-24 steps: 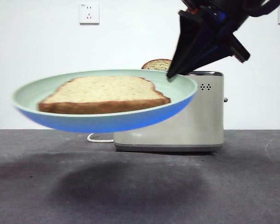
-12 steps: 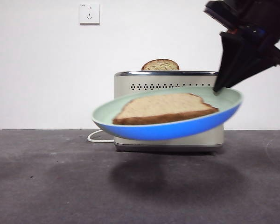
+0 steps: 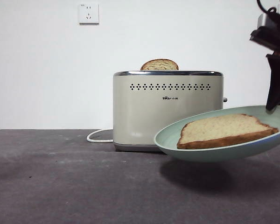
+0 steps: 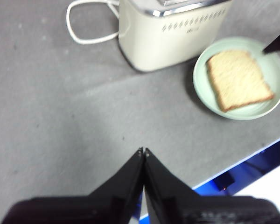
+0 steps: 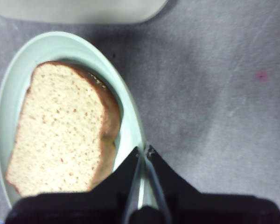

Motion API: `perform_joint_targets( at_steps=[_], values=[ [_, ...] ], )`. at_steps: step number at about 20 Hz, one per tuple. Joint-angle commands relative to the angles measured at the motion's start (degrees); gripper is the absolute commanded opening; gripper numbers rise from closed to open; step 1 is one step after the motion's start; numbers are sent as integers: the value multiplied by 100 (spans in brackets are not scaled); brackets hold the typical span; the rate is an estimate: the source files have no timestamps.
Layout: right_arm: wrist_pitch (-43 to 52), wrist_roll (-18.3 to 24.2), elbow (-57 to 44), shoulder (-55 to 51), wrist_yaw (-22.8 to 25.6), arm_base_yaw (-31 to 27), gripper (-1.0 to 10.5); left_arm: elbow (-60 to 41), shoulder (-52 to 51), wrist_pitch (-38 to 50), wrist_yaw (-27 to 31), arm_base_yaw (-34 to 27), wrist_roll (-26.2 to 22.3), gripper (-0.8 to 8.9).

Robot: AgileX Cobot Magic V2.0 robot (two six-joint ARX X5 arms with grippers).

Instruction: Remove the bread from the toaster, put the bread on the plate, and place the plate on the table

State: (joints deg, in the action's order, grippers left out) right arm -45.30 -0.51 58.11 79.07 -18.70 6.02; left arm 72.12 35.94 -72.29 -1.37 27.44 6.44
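Observation:
The bread lies flat on the mint-green plate. My right gripper is shut on the plate's rim at the right and holds it tilted, just above the table, in front of and to the right of the cream toaster. The right wrist view shows the bread on the plate with my right gripper pinching the rim. My left gripper is shut and empty, well clear, above the table; its view shows the plate, the bread and the toaster.
A second slice with a rounded top stands in the toaster's slot. The toaster's white cord loops on the table to its left. A wall socket is on the white wall. The table's front edge shows in the left wrist view.
My right gripper has carried the plate with the bread from left to right across the toaster's front and lowered it close to the table.

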Motion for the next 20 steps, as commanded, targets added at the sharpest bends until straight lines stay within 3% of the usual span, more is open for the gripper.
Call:
perform_joint_targets(
  at_steps=[1, 10, 16, 18, 20],
  values=[
    [46, 61, 2, 195, -79, -4, -17, -7, -20, 149, -57, 22, -52, -8],
    [356, 149, -98, 1370, -57, -4, -17, -7, -20, 157, -57, 22, -50, -8],
    [745, 212, -315, 1515, -44, -2, -11, -7, -13, 160, -48, 22, -50, -8],
    [741, 197, -313, 1515, -72, -2, 105, -7, -13, 160, -48, 22, -50, -8],
    [765, 184, -313, 1497, -70, -2, 337, -7, -11, 162, -48, 22, -50, -8]
  ],
)
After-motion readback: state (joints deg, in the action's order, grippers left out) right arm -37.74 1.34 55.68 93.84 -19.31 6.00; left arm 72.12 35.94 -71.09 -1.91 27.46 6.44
